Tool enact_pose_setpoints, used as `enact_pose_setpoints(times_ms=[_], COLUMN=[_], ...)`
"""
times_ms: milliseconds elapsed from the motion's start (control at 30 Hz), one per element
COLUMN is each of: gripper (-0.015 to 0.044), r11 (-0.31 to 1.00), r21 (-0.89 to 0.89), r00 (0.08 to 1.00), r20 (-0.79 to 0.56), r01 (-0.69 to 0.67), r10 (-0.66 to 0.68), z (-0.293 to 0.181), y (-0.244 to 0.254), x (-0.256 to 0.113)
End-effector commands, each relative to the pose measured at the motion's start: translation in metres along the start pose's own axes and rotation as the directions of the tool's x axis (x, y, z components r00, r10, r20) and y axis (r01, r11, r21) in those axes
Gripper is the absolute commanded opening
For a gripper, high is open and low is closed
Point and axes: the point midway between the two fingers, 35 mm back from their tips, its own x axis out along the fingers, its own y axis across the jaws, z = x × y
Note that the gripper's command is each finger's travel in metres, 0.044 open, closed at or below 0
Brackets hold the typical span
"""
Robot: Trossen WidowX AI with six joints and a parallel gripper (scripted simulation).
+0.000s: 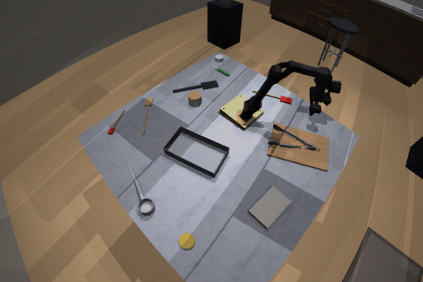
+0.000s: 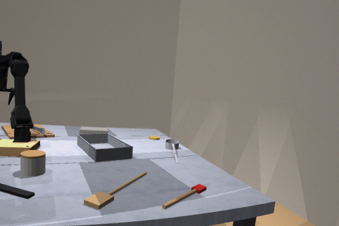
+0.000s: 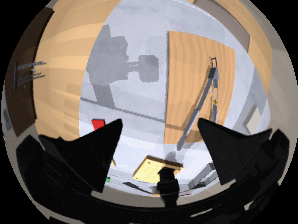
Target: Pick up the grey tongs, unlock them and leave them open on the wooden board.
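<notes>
The grey tongs (image 1: 296,136) (image 2: 38,129) (image 3: 198,105) lie on the wooden board (image 1: 320,161) (image 2: 10,131) (image 3: 180,50). Their two arms are spread in a narrow V, meeting near the board's right side in the top view. The free ends reach the board's left edge there, and in the wrist view one end passes slightly over an edge. My gripper (image 1: 320,103) (image 3: 161,122) is wide open and empty. It hangs above the table beyond the board, clear of the tongs. The black roasting tin (image 1: 205,139) (image 2: 113,153) has nothing across it.
The arm's yellow base plate (image 1: 233,107) (image 3: 150,170) stands left of the board. A red-ended spatula (image 1: 286,100) (image 3: 98,124) lies behind the board. A grey block (image 1: 270,206) lies in front. A lidded pot (image 1: 194,99) (image 2: 33,165) and a ladle (image 1: 146,206) stand farther left.
</notes>
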Motion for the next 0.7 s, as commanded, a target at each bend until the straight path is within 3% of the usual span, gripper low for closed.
enact_pose_setpoints(times_ms=[0,233,667], gripper=[0.044,0.044,0.044], r11=[1.0,1.0,1.0], r21=[0.012,0.008,0.008], r00=[1.0,0.999,0.999], r20=[-0.012,0.033,0.033], r01=[0.009,0.001,0.001], r10=[-0.009,-0.001,-0.001], z=[-0.001,-0.004,-0.004], y=[-0.002,-0.001,-0.001], x=[0.001,-0.041,-0.041])
